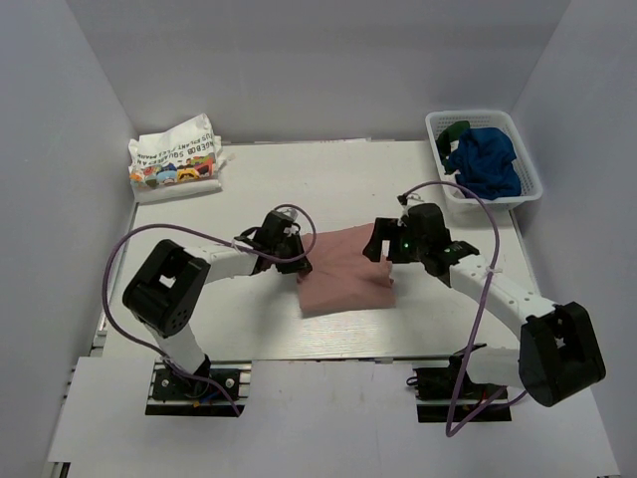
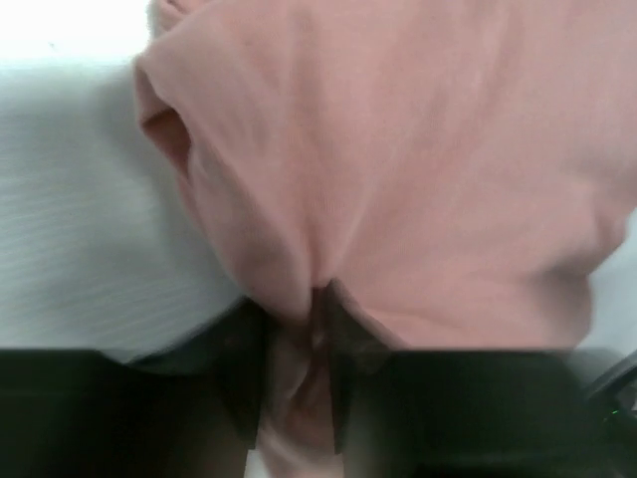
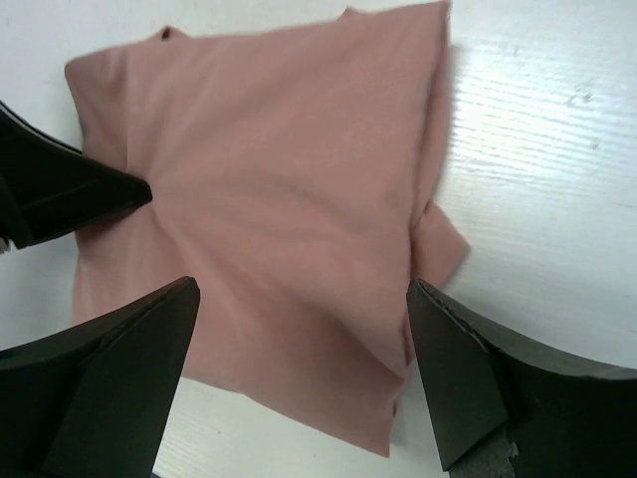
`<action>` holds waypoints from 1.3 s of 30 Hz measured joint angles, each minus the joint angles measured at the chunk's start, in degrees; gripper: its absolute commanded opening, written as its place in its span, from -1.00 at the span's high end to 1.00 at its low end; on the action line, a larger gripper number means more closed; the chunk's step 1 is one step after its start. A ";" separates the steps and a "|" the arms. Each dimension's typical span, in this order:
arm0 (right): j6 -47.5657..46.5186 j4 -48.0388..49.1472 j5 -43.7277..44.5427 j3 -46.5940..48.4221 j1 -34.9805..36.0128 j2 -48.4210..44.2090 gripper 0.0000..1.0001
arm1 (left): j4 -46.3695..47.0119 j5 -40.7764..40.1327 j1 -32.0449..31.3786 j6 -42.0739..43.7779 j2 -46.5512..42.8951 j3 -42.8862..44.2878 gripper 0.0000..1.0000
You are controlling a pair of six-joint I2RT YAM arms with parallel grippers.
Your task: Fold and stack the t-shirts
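Robot lab cell: blank white walls (image 1: 299,60) enclose the table (image 1: 328,169)

Quick headcount for you. One pink tee (image 1: 343,271) out on the worktop (image 1: 328,189). One blue tee (image 1: 485,159) and one dark green tee (image 1: 456,130), both in the basket (image 1: 498,201). One folded white pile (image 1: 174,159) in the far-left corner, and you can't tell from above whether that's a single shirt or two stacked. So four or five tees total. One basket, one worktop. Two arms: left arm (image 1: 214,261), right arm (image 1: 503,289).
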 measured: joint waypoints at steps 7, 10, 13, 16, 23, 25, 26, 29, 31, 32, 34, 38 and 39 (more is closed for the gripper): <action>-1.27 0.02 4.94 -0.02 -0.44 -4.13 -0.81 | -10.91 -6.05 -1.11 4.15 7.58 13.92 1.00; -1.55 0.02 7.06 -0.24 -0.61 -4.83 -0.81 | -17.03 -14.80 -1.29 8.39 10.58 21.70 1.00; -1.90 -0.22 8.61 -0.76 -0.70 -5.20 -0.81 | -20.90 -23.08 -0.61 13.35 10.86 26.12 1.00; -2.38 -0.28 9.62 -0.76 -0.74 -5.20 -0.81 | -21.22 -31.23 -0.02 20.52 9.94 27.85 1.00; -2.71 -1.79 10.40 1.95 -0.85 -1.38 -0.81 | -19.67 -40.11 2.75 38.18 9.75 33.68 1.00; -2.64 -2.19 10.36 3.17 -0.96 0.17 -0.81 | -19.71 -41.05 4.15 41.79 10.40 37.33 1.00; -2.64 -2.32 10.36 3.67 -1.01 0.76 -0.81 | -19.45 -41.33 5.09 43.54 10.86 39.17 1.00; -2.62 -2.56 9.99 4.70 -1.03 1.75 -0.81 | -19.06 -42.12 8.52 48.35 12.46 44.65 1.00; -2.58 -2.80 9.86 5.07 -1.03 2.08 -0.81 | -18.93 -42.03 10.86 50.77 13.53 47.04 1.00; -2.58 -2.97 9.77 5.25 -1.03 2.27 -0.81 | -18.88 -41.75 12.13 52.13 14.19 48.19 1.00; -2.56 -3.26 9.70 5.60 -1.03 2.69 -0.81 | -18.91 -41.11 14.69 54.84 15.78 50.42 1.00; -2.43 -3.48 9.44 6.54 -1.03 3.67 -0.81 | -19.87 -39.36 19.15 59.74 20.02 56.52 1.00; -2.38 -3.54 9.33 6.93 -1.03 4.00 -0.81 | -20.02 -38.84 20.02 60.74 21.00 58.14 1.00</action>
